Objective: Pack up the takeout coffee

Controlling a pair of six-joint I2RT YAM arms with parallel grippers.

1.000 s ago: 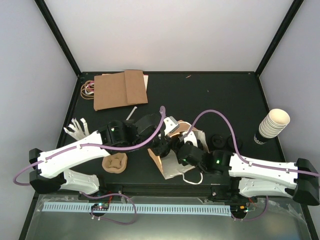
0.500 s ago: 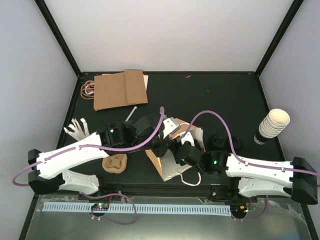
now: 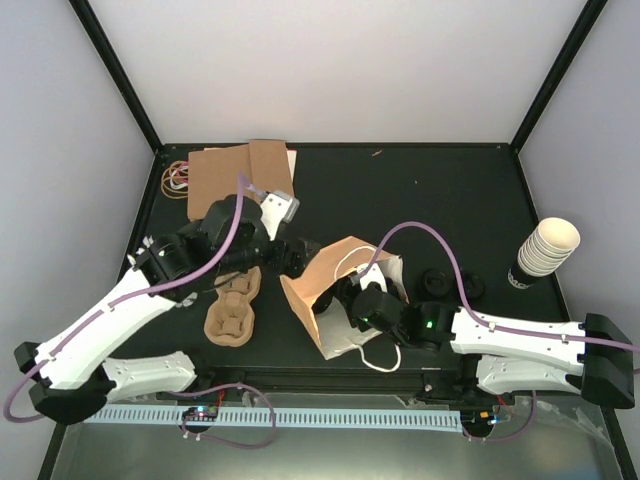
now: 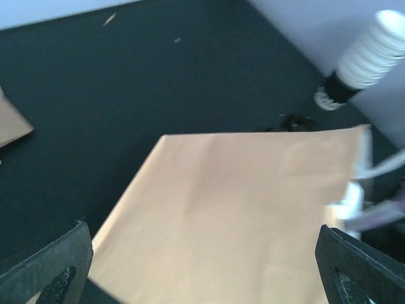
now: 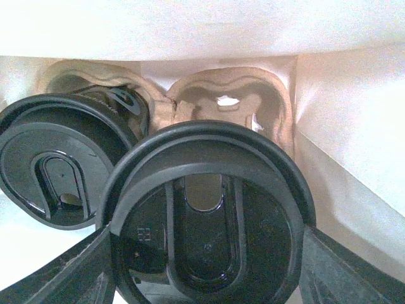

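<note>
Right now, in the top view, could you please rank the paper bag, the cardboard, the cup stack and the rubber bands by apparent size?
1. Paper bag and cardboard: too alike to rank; the right arm hides part of the bag.
2. Cup stack.
3. Rubber bands.

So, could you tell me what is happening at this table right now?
The right hand is inside the paper bag, gripping a black-lidded cup close to the pulp tray that lies in there. A second lidded cup already sits in one of its pockets. The left hand hangs open above the bag, holding nothing.
</note>
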